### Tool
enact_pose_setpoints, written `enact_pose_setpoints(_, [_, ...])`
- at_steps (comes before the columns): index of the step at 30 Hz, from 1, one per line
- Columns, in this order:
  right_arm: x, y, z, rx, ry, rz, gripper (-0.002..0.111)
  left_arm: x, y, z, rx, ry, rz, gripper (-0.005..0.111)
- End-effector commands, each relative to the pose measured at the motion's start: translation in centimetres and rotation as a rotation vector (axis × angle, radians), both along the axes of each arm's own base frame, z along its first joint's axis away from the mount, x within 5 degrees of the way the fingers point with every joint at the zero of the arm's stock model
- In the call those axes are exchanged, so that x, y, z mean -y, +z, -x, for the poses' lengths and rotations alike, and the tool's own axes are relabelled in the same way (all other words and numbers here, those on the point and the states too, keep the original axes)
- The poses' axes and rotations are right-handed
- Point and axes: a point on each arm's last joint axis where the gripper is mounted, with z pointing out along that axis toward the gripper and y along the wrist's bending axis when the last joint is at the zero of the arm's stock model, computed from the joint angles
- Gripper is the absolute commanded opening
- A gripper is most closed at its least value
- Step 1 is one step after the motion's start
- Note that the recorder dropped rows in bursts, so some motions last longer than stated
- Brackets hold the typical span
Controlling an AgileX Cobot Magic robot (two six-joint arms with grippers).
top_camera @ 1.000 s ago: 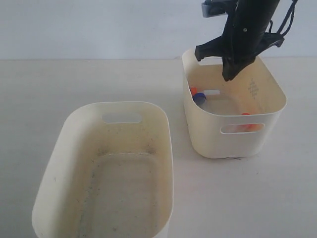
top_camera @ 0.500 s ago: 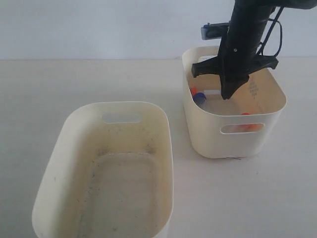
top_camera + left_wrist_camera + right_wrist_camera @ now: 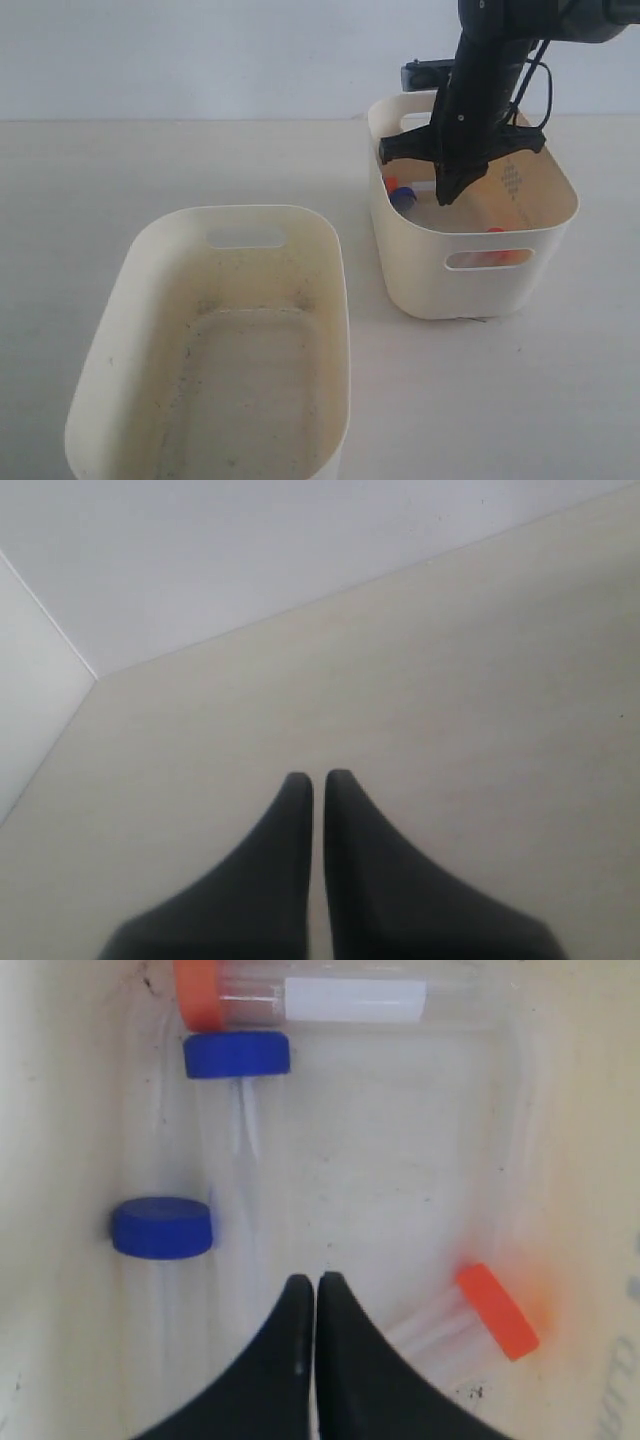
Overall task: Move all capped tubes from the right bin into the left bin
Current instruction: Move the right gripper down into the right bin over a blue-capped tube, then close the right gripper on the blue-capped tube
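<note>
Pale bench (image 3: 80, 170): your closed, empty right end effector (image 3: 316, 1280) has dropped deeper into cream plastic right bin (image 3: 420, 270); four clear capped tubes (image 3: 240, 1130): two blue, two orange.

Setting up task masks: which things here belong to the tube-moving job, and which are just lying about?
Job:
labelled orange-capped tube, plain orange-capped tube, blue-capped tube, second blue-capped tube, right bin holding them, left bin, right hand (shut).

Not job:
table, left hand (shut, over the table).

left bin (image 3: 140, 300) cream, dark-speckled; right bin (image 3: 420, 270) cream; tube caps (image 3: 237, 1055) blue, orange-red
</note>
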Motion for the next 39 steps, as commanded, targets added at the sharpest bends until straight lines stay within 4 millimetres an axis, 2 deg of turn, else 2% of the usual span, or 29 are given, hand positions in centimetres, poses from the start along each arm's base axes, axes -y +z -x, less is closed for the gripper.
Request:
enact_pose_setpoints(1, [0.5, 0.2, -0.5, 0.032, -0.021, -0.009, 0.0, 0.0, 0.1, 0.0, 0.007, -0.004, 0.012, 0.004])
enact_pose_setpoints(5, [1.8, 0.2, -0.7, 0.01, -0.08, -0.097, 0.0, 0.0, 0.1, 0.0, 0.007, -0.004, 0.012, 0.004])
enact_pose_setpoints(10, [1.7, 0.0, -0.9, 0.022, -0.053, -0.113, 0.0, 0.0, 0.1, 0.0, 0.007, -0.004, 0.012, 0.004])
enact_pose_setpoints(18, [1.6, -2.7, -1.4, -0.031, -0.056, -0.106, 0.0, 0.0, 0.1, 0.0, 0.007, -0.004, 0.012, 0.004])
enact_pose_setpoints(26, [1.5, -2.8, -1.5, -0.011, 0.009, -0.097, 0.0, 0.0, 0.1, 0.0, 0.007, -0.004, 0.012, 0.004])
enact_pose_setpoints(29, [1.4, -2.7, -1.6, 0.001, 0.037, -0.098, 0.011, 0.0, 0.1, 0.0, 0.007, -0.004, 0.012, 0.004])
enact_pose_setpoints(31, [1.2, -2.7, -1.7, 0.011, 0.051, -0.114, 0.025, 0.0, 0.1, 0.0, 0.007, -0.004, 0.012, 0.004])
enact_pose_setpoints(34, [1.1, -2.7, -1.8, 0.025, 0.047, -0.131, 0.053, 0.0, 0.1, 0.0, 0.007, -0.004, 0.012, 0.004])
enact_pose_setpoints(35, [1.1, -2.6, -1.8, 0.027, 0.046, -0.133, 0.058, 0.0, 0.1, 0.0, 0.007, -0.004, 0.012, 0.004])
enact_pose_setpoints(39, [0.8, -2.9, -1.9, 0.031, 0.051, -0.133, 0.06, 0.0, 0.1, 0.0, 0.007, -0.004, 0.012, 0.004])
